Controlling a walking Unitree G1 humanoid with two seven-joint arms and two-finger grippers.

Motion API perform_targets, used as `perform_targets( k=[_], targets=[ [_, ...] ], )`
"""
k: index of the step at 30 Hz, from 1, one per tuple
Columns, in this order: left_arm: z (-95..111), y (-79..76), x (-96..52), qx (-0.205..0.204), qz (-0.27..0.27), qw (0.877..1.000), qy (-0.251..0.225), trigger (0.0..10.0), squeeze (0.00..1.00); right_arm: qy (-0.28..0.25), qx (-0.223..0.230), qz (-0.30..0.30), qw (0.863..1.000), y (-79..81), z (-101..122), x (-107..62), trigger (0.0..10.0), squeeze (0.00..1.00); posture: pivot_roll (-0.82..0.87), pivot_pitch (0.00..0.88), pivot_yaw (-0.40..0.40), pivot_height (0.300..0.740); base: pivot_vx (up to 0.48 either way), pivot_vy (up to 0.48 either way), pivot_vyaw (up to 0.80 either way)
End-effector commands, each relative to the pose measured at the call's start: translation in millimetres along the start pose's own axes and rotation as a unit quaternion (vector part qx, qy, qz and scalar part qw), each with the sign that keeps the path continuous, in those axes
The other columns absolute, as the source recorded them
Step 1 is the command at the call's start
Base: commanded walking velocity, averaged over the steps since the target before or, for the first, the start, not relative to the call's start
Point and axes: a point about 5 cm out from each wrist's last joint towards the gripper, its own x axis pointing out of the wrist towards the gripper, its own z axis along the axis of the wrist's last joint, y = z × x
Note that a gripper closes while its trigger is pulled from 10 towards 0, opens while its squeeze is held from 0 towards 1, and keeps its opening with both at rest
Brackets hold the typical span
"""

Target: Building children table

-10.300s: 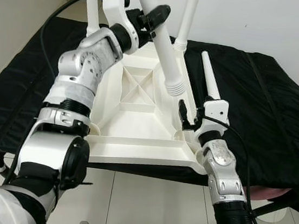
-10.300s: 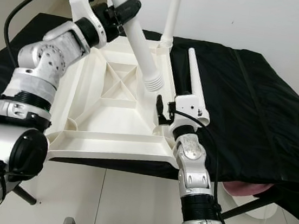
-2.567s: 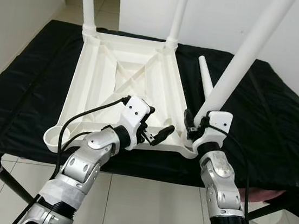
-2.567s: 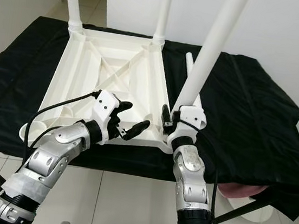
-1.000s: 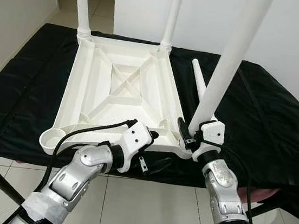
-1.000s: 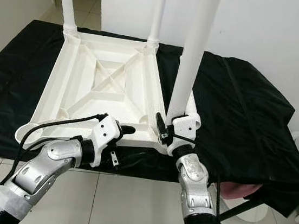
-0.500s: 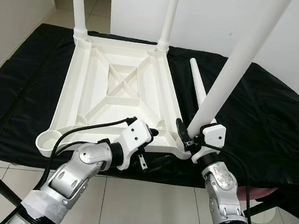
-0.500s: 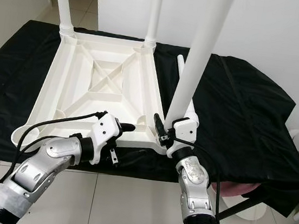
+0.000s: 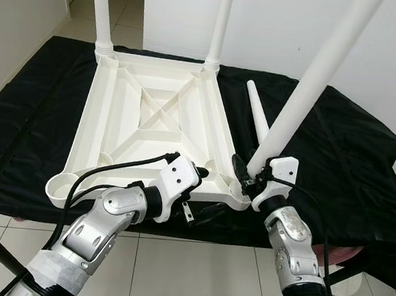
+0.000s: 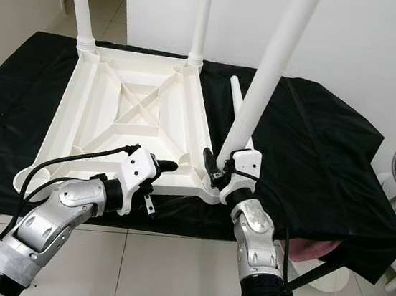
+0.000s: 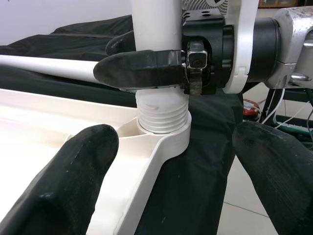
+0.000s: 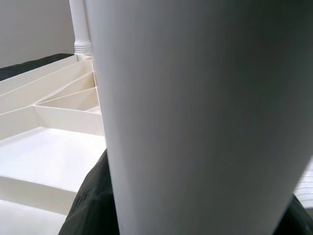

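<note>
Two legs already stand at the tabletop's (image 9: 147,124) far corners; the right pincer (image 9: 246,179) clamps a third leg (image 9: 308,89), tilted, its threaded end in the near-right socket (image 11: 168,139). Left pincer (image 9: 201,210) waits open beside that socket; a fourth leg (image 9: 257,115) lies on the worktop (image 9: 355,160).

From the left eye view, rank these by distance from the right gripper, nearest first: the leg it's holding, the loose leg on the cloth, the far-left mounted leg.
1. The held leg, gripped by the right gripper at the table's near right corner.
2. The loose leg, lying on the black cloth just behind.
3. The far-left mounted leg, at the opposite far corner.
</note>
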Motion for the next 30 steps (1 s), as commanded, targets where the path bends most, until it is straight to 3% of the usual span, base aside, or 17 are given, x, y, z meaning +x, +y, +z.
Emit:
perform_targets(
  k=[1,8,19,24,30],
  targets=[
    [7.4,1.9,0.4,0.012,-0.005,1.0,-0.011,10.0,0.0,0.074,0.021,0.008,0.997,4.8,-27.6,-7.0,10.0,0.0,-0.04,0.0,-0.048,0.74,0.0,0.0,0.0],
    [7.8,2.2,0.4,0.013,-0.003,1.0,-0.012,10.0,0.0,0.082,0.023,0.01,0.996,5.0,-28.7,-7.1,10.0,0.0,-0.04,0.0,-0.051,0.74,0.0,0.0,0.0],
    [10.1,2.7,0.8,0.016,-0.003,1.0,-0.016,10.0,0.0,0.117,0.092,-0.057,0.987,-7.8,-36.2,-1.1,10.0,0.0,-0.04,0.0,-0.047,0.74,0.0,0.0,0.0],
    [10.7,2.7,0.6,0.017,-0.004,1.0,-0.016,10.0,0.0,0.121,0.092,-0.055,0.987,-5.5,-38.5,-2.7,10.0,0.0,-0.04,0.0,-0.048,0.74,0.0,0.0,0.0],
    [10.9,2.7,-0.1,0.018,-0.002,1.0,-0.016,10.0,0.0,0.087,0.044,-0.026,0.995,2.8,-34.1,-7.2,10.0,0.0,-0.04,0.0,-0.049,0.74,0.0,0.0,0.0]
  ],
)
